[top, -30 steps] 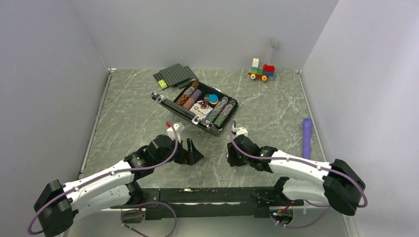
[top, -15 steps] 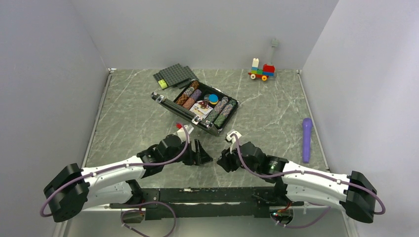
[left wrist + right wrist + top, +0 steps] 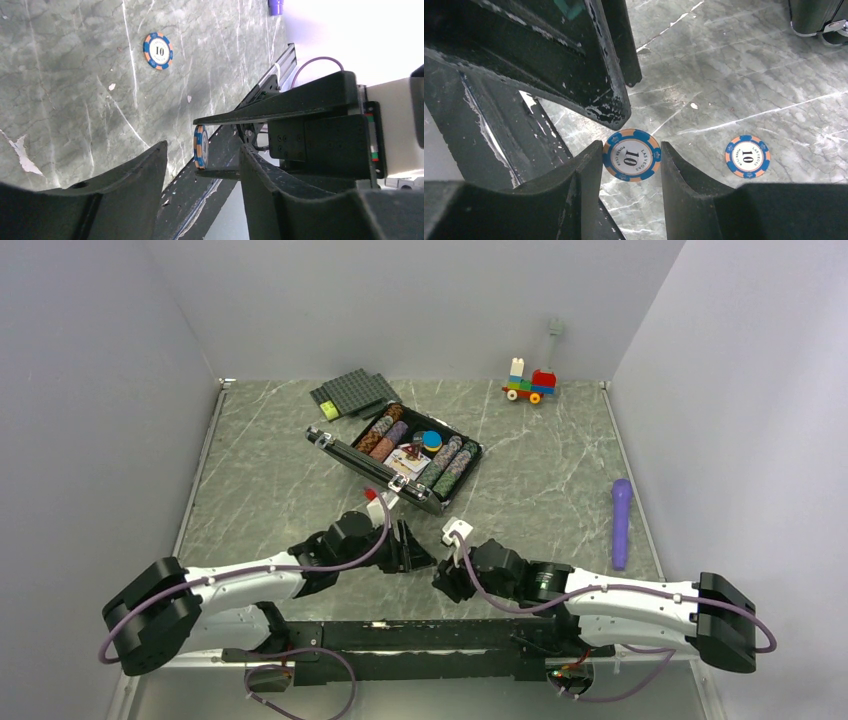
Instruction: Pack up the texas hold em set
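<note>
Near centre | left gripper (image 3: 202,152), jaws narrowed from wide but empty, closes on blue-orange 10 chip (image 3: 631,161) pinched by right gripper (image 3: 631,159) | hand-over looks imminent; open briefcase (image 3: 343,453) waits beyond.

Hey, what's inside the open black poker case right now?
The case holds multicoloured chip rows along both sides, with cards and a blue disc between. Anything beneath them is covered.

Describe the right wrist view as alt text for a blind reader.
The right gripper pinches a blue-and-orange 10 poker chip by its edges, grey marble table behind. A matching chip lies flat nearby; the left gripper's black fingers fill the upper left.
</note>
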You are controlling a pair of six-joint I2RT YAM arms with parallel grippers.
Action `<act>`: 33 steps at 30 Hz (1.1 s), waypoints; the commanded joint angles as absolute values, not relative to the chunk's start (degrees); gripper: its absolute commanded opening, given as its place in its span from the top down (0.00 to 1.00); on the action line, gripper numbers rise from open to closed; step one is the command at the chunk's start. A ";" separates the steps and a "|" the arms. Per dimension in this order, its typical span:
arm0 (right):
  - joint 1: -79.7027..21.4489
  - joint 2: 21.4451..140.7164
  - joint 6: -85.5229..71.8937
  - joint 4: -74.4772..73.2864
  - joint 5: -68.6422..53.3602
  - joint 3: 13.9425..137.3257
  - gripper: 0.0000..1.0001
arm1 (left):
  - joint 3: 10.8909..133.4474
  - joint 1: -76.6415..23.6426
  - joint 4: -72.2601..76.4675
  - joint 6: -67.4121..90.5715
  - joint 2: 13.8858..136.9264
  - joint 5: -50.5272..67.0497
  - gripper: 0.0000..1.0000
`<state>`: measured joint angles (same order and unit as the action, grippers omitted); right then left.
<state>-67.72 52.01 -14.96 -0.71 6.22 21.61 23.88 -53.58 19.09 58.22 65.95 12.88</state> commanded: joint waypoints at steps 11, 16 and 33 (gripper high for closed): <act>-70.26 52.09 -13.12 2.05 10.72 25.39 1.00 | 26.22 -55.57 24.51 58.62 72.42 18.33 0.53; -70.39 52.55 -13.16 2.09 10.99 25.58 1.00 | 26.74 -55.98 25.13 58.36 73.50 19.34 0.57; -70.66 48.89 -16.20 1.29 12.58 25.04 0.35 | 24.84 -56.43 29.45 55.54 71.90 19.72 1.00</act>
<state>-70.52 52.34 -14.22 -1.26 10.98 22.87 25.34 -55.61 24.34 58.06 75.13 19.09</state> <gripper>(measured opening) 0.499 0.029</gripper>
